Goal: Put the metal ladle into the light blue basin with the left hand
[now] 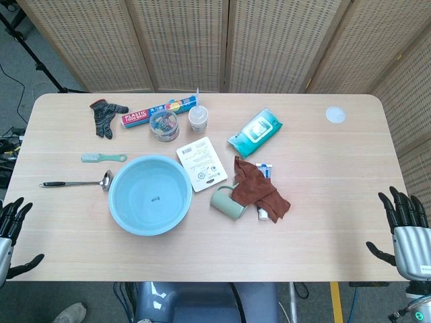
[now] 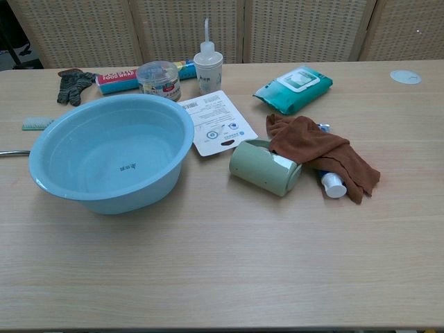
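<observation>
The metal ladle (image 1: 75,182) lies flat on the table left of the light blue basin (image 1: 149,194), its bowl end almost at the basin's rim. In the chest view only part of its metal shaft shows beside the basin (image 2: 111,152), which is empty. My left hand (image 1: 12,227) hangs at the table's left front edge, fingers apart, holding nothing, well short of the ladle. My right hand (image 1: 404,225) sits past the right front edge, also empty with fingers spread. Neither hand shows in the chest view.
A small green brush (image 1: 102,157) lies just behind the ladle. A striped glove (image 1: 105,115), food wrap box (image 1: 159,111), round tub (image 1: 165,125) and bottle (image 1: 199,118) stand at the back. A card (image 1: 201,163), green mug (image 1: 227,201), brown cloth (image 1: 259,190) and wipes pack (image 1: 254,132) lie right of the basin.
</observation>
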You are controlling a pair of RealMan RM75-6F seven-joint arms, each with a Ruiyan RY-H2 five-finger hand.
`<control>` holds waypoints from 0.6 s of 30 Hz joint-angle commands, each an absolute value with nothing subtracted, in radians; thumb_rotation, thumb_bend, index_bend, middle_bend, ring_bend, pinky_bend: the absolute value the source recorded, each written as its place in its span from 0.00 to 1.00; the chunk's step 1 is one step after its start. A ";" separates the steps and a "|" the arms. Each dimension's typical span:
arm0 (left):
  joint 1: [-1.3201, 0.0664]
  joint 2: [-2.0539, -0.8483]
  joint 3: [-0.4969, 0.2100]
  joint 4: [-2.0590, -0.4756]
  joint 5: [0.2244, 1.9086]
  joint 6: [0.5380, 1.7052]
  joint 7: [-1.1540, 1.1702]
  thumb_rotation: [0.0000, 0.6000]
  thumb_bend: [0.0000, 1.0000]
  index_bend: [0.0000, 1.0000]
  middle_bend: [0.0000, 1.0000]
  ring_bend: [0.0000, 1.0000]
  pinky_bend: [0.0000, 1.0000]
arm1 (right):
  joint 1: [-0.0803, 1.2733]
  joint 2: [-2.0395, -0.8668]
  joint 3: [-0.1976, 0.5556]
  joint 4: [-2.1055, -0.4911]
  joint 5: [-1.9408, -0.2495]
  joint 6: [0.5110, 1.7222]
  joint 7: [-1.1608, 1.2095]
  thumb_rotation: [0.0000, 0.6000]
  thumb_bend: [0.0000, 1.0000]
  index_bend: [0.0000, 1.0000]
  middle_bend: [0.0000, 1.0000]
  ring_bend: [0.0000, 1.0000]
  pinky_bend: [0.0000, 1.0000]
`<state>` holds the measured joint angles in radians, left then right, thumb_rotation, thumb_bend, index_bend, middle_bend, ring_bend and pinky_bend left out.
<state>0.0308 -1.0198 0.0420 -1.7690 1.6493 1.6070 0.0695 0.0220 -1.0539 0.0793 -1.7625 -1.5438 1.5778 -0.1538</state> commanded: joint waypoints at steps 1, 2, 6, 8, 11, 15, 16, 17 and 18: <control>0.028 -1.021 0.042 -1.768 1.646 1.598 0.075 1.00 0.07 0.00 0.00 0.00 0.00 | 0.024 -1.055 0.080 -1.760 -1.538 1.572 -0.155 1.00 0.00 0.00 0.00 0.00 0.00; 0.026 -1.021 0.042 -1.768 1.643 1.594 0.076 1.00 0.07 0.00 0.00 0.00 0.00 | 0.025 -1.055 0.080 -1.759 -1.536 1.569 -0.155 1.00 0.00 0.00 0.00 0.00 0.00; 0.027 -1.020 0.044 -1.769 1.641 1.591 0.074 1.00 0.07 0.00 0.00 0.00 0.00 | 0.025 -1.054 0.078 -1.762 -1.540 1.570 -0.152 1.00 0.00 0.00 0.00 0.00 0.00; 0.030 -1.021 0.041 -1.763 1.651 1.606 0.060 1.00 0.07 0.00 0.00 0.00 0.00 | 0.023 -1.054 0.078 -1.764 -1.545 1.574 -0.152 1.00 0.00 0.00 0.00 0.00 0.00; 0.026 -1.023 0.035 -1.744 1.659 1.615 0.033 1.00 0.08 0.00 0.00 0.00 0.00 | 0.027 -1.058 0.078 -1.764 -1.537 1.565 -0.155 1.00 0.00 0.00 0.00 0.00 0.00; 0.018 -1.038 0.019 -1.710 1.674 1.638 -0.025 1.00 0.11 0.00 0.15 0.08 0.03 | 0.026 -1.050 0.077 -1.772 -1.539 1.566 -0.146 1.00 0.00 0.00 0.00 0.00 0.00; 0.015 -1.042 0.017 -1.702 1.673 1.637 -0.040 1.00 0.12 0.00 0.32 0.22 0.12 | 0.024 -1.048 0.077 -1.773 -1.543 1.570 -0.143 1.00 0.00 0.00 0.00 0.00 0.00; 0.009 -1.047 0.015 -1.691 1.672 1.631 -0.060 1.00 0.12 0.00 0.50 0.39 0.27 | 0.022 -1.046 0.076 -1.774 -1.546 1.574 -0.137 1.00 0.00 0.00 0.00 0.00 0.00; 0.005 -1.050 0.012 -1.682 1.671 1.629 -0.070 1.00 0.13 0.00 0.59 0.50 0.40 | 0.021 -1.044 0.075 -1.775 -1.546 1.575 -0.133 1.00 0.00 0.00 0.00 0.00 0.00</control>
<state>0.0146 -1.0399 0.0199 -1.7007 1.6696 1.6309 -0.0464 0.0227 -1.0457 0.0759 -1.7738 -1.5447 1.5735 -0.1354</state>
